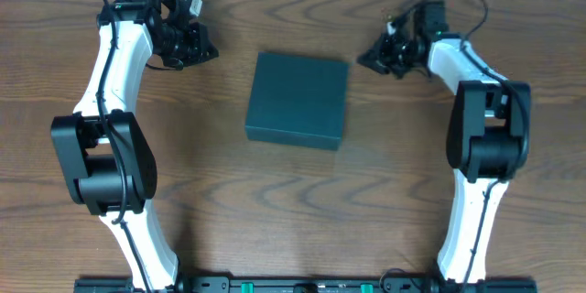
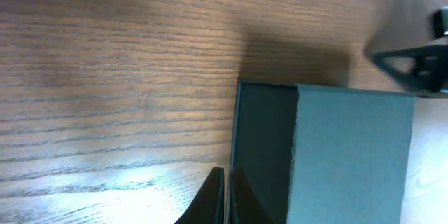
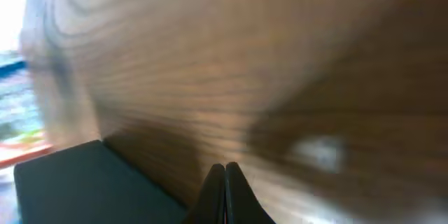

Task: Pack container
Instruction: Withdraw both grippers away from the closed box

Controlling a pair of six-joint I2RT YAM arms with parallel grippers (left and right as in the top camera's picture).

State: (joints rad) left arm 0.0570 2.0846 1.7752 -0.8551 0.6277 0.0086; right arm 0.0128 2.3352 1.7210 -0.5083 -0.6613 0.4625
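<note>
- L gripper: nearest thing in the left wrist view. Jaws pressed together, no gap, nothing betw. them, so it's empty. Tips sit low over the table, just off the container's near corner. They look clear of it, tho the margin is slim.
- R gripper: same in the right wrist view, jaws together and holding nothing. Pic is blurred, so I can't tell if the tips touch the wood.
- Container: mid-table betw. the two arms, flat on its base, a bit skewed to the table edge. Lid is down and the top face is plain, so contents are hidden. Can't tell if it's packed.
- Why centred: prob. so both arms reach it equally. From overhead each gripper sits out by a far corner, L on its left side, R on its right, near but apart.
- Why shut and empty: no packet shows in any view, so there's nothing to carry. My read: either packing is done, or the lid needs lifting first.
- Next move, if the lid must open: a fingertip has to get under the flap edge. Risk is the light cardboard sliding, so the other arm should brace it.
- Farthest: in the left wrist view the R gripper shows past the container's far edge, well beyond it.
</note>
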